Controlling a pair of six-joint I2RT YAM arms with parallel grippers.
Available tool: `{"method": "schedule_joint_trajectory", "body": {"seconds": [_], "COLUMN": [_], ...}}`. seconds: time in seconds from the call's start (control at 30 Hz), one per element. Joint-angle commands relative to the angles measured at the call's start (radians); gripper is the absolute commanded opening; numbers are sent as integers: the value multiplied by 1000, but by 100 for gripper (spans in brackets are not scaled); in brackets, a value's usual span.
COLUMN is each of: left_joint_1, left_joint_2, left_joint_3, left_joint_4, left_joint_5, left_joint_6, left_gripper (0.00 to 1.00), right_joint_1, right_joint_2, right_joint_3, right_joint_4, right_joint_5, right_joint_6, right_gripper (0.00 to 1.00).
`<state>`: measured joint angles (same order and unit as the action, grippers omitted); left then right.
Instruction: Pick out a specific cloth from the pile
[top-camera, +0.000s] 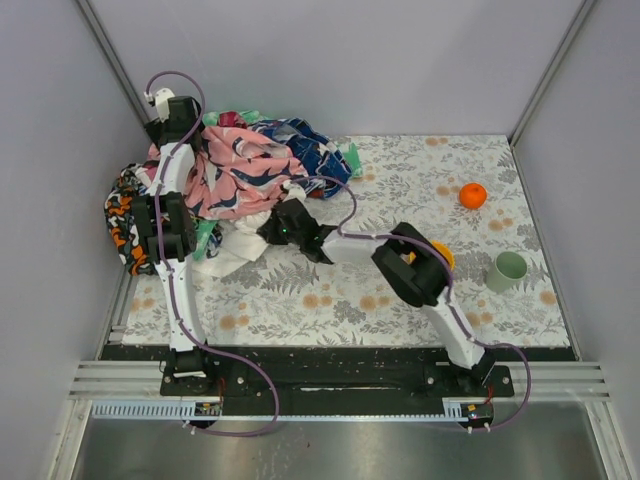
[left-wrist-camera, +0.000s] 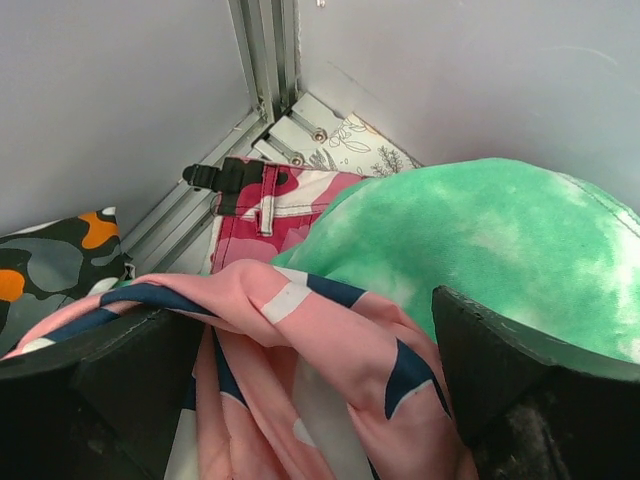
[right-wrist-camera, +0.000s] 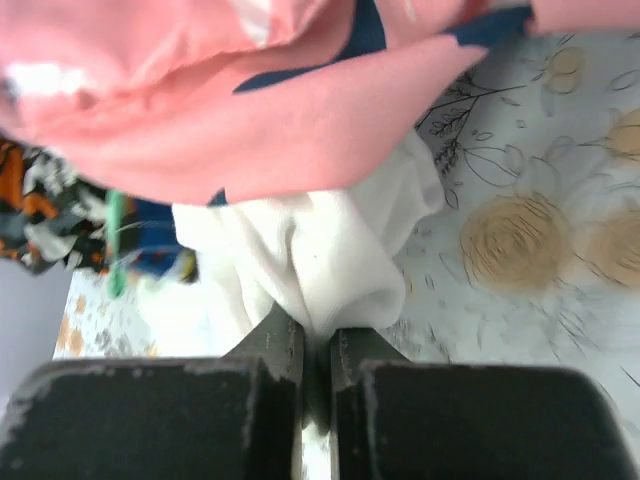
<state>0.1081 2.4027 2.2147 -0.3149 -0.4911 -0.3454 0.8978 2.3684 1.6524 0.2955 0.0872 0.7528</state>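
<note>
Pinching white cloth (right-wrist-camera: 320, 250) in right gripper (right-wrist-camera: 315, 335) beneath pink floral cloth (right-wrist-camera: 250, 100); left gripper (left-wrist-camera: 300, 320) spread over pile (top-camera: 250, 165). Extraction underway. Next, probably: lift clear of pile.

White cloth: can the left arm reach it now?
Probably not: the left gripper sits open atop the pile, pink floral cloth overlaps the white cloth, and the right gripper grips it.

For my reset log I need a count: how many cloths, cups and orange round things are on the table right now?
Cloths: 6 that I can tell apart: pink floral cloth, blue print cloth, orange-black cloth, green tie-dye cloth, white cloth, pink camo trousers
Cups: 2, the pale green cup and a yellow cup or bowl half hidden by the right arm
Orange balls: 1, an orange ball in the open
Total: 9
</note>
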Motion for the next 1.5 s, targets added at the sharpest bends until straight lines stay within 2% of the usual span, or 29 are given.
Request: {"method": "schedule_joint_trajectory", "body": {"seconds": [0.0,0.13,0.27,0.4,0.57,0.83,1.0,1.1,1.17,1.3,1.33,1.37,1.43,1.47], "left_joint_1": [16,15,15,12,-4,-94,-157,-198,-234,-323,-344,-364,-398,-410], "left_joint_2": [-48,-50,-54,-76,-198,-563,-758,-861,-944,-1111,-1135,-1180,-1230,-1247], "left_joint_3": [-9,-12,-24,-23,-50,-206,-352,-473,-579,-835,-904,-956,-1044,-1075], "left_joint_4": [-23,-47,-79,-131,-193,-199,-214,-228,-228,-195,-172,-147,-130,-131], "left_joint_5": [8,-3,-1,38,88,109,117,134,144,157,181,198,201,192], "left_joint_6": [0,13,8,-30,-79,-89,-95,-107,-125,-185,-190,-198,-219,-239], "left_gripper": [99,99,99,99,99,99,99,99,99,99,99,99,99,99], "right_joint_1": [9,9,7,-3,-71,-309,-459,-549,-594,-684,-703,-718,-726,-728], "right_joint_2": [-387,-662,-900,-1053,-1121,-1101,-1009,-927,-864,-692,-658,-625,-588,-584], "right_joint_3": [-181,-339,-365,-339,-267,-209,-200,-192,-189,-158,-148,-137,-118,-115], "right_joint_4": [113,91,15,-27,-77,-179,-199,-216,-216,-272,-288,-324,-369,-377], "right_joint_5": [32,107,222,353,425,375,367,266,215,164,160,149,138,137], "right_joint_6": [-219,-360,-542,-690,-819,-759,-721,-662,-633,-531,-506,-489,-477,-475], "right_gripper": [0,0,0,0,0,0,0,1,7,13,18,30,73,91]}}
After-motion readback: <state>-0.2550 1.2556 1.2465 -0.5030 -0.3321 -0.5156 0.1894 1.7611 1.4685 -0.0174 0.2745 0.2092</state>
